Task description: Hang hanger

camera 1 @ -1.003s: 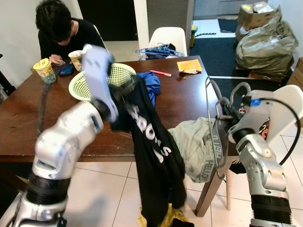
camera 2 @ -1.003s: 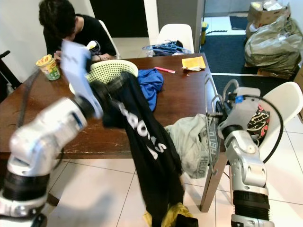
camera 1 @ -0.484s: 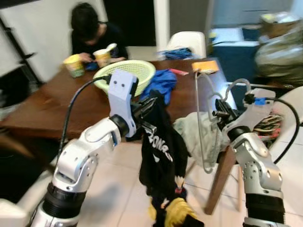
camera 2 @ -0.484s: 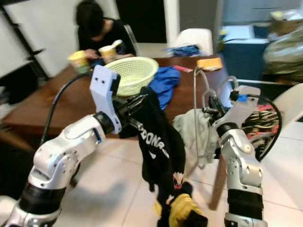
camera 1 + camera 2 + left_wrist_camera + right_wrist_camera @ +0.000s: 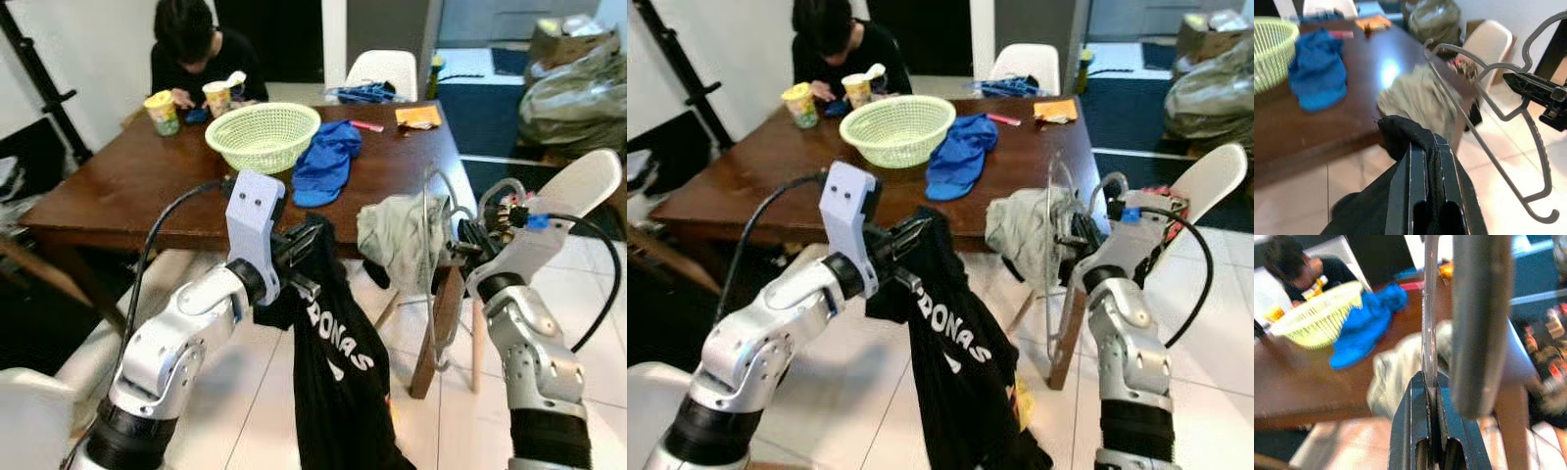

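Note:
A black shirt [image 5: 338,372] with white lettering hangs down toward the floor in front of the table. My left gripper [image 5: 312,235] is shut on its top edge, and the left wrist view shows the cloth bunched between the fingers [image 5: 1422,161]. My right gripper [image 5: 462,245] is shut on a thin grey wire hanger [image 5: 429,284], held upright to the right of the shirt and apart from it. In the right wrist view the hanger wire [image 5: 1429,308] rises from the shut gripper [image 5: 1430,387]. The left wrist view has the hanger [image 5: 1484,132] just beyond the shirt.
A brown wooden table [image 5: 127,186] carries a green basket [image 5: 263,134] and a blue cloth [image 5: 328,162]; a grey-green garment [image 5: 397,230] droops over its near corner. A person [image 5: 196,49] sits at the far side. A white chair [image 5: 578,181] stands right, bags [image 5: 573,83] behind.
The view has shifted and pulled back from the table. The black shirt still hangs from my left gripper. The right gripper still holds the hanger.

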`<state>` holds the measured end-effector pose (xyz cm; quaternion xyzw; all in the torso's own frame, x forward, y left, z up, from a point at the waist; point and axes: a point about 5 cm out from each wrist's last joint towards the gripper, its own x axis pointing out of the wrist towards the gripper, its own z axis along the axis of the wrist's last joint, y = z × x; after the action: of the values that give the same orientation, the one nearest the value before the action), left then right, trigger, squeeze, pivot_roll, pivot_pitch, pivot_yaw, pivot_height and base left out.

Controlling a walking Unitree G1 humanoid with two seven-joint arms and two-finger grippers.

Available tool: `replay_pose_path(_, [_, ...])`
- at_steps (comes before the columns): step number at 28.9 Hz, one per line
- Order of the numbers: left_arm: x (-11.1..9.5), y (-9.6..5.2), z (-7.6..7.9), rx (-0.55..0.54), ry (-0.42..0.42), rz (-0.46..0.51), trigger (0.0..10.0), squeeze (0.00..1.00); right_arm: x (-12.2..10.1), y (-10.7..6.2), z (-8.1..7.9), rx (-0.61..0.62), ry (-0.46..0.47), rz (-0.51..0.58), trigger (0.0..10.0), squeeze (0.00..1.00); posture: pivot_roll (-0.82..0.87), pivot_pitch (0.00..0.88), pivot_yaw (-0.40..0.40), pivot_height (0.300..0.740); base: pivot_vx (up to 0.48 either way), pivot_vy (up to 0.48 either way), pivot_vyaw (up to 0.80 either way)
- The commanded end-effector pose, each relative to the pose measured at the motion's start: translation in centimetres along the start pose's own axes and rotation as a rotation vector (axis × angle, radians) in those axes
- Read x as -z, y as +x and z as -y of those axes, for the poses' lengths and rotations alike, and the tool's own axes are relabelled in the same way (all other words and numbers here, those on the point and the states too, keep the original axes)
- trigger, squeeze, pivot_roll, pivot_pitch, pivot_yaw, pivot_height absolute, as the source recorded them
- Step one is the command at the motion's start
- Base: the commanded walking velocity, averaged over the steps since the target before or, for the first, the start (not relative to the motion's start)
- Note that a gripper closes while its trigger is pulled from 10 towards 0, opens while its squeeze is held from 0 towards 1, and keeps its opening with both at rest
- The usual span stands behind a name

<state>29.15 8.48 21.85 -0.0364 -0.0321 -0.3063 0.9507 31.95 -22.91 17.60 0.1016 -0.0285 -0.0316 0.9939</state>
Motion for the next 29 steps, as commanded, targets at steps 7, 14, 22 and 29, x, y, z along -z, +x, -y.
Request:
replay_pose_path(7, [1.3,-0.3,-0.6,-0.017,0.027,-0.026,10.0,0.0,0.5,-0.1,1.2,0.07,-0.045,-0.016,10.0,0.0,-0.03,0.0,0.084,0.74,-0.343,0.0,-0.69])
replay_pose_path(14, [3.0,-0.9,-2.3,-0.066,0.066,-0.081,10.0,0.0,1.4,-0.3,2.3,0.138,-0.105,-0.054,10.0,0.0,-0.04,0.0,0.077,0.74,-0.333,0.0,-0.8])
replay_pose_path(22, [3.8,-1.5,-3.3,-0.105,0.1,-0.103,10.0,0.0,2.0,-0.4,2.3,0.146,-0.116,-0.072,10.0,0.0,-0.04,0.0,0.077,0.74,-0.285,0.0,-0.8])
replay_pose_path(29, [4.8,-2.0,-4.6,-0.16,0.166,-0.127,10.0,0.0,2.2,-0.3,1.9,0.121,-0.124,-0.076,10.0,0.0,-0.05,0.0,0.074,0.74,0.0,0.0,-0.8])
